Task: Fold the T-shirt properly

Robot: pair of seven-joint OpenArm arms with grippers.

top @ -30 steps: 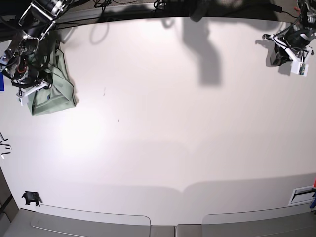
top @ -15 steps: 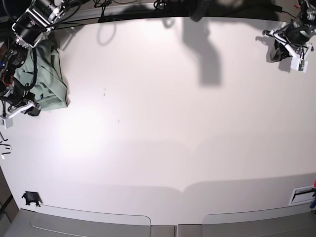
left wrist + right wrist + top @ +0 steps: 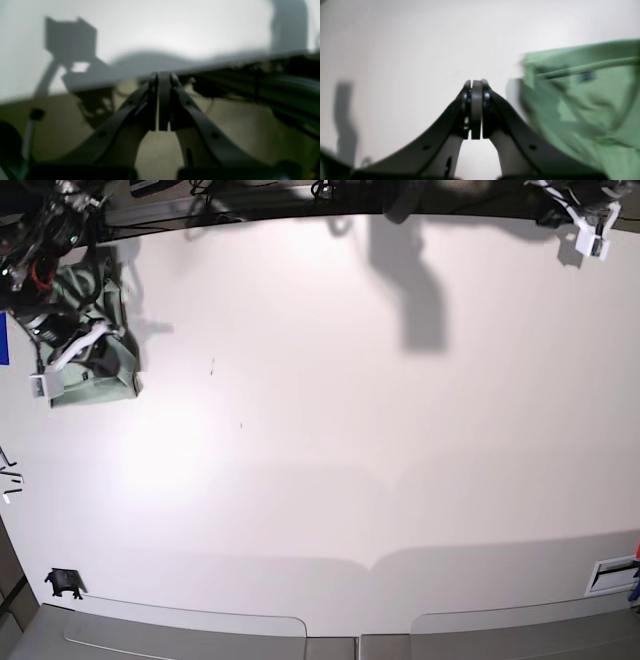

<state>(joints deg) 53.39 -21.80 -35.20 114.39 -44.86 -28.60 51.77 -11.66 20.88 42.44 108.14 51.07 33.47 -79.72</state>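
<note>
T-shirt point(image 3: 100, 375) lies bunched at tabletop point(image 3: 350, 430) far-left; soft, floppy, so we'd pinch hem corners. Both hands closed, empty: right hand point(image 3: 476, 86), left hand point(image 3: 162, 77).

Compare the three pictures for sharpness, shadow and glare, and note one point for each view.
Base view: sharp, with a bright glare patch on the white table and a dark arm shadow at the top. Right wrist view: the pale sage-green cloth T-shirt is smeared by blur, while the shut right gripper is clearer. Left wrist view: everything is soft, with grey shadows behind the shut left gripper.
</note>
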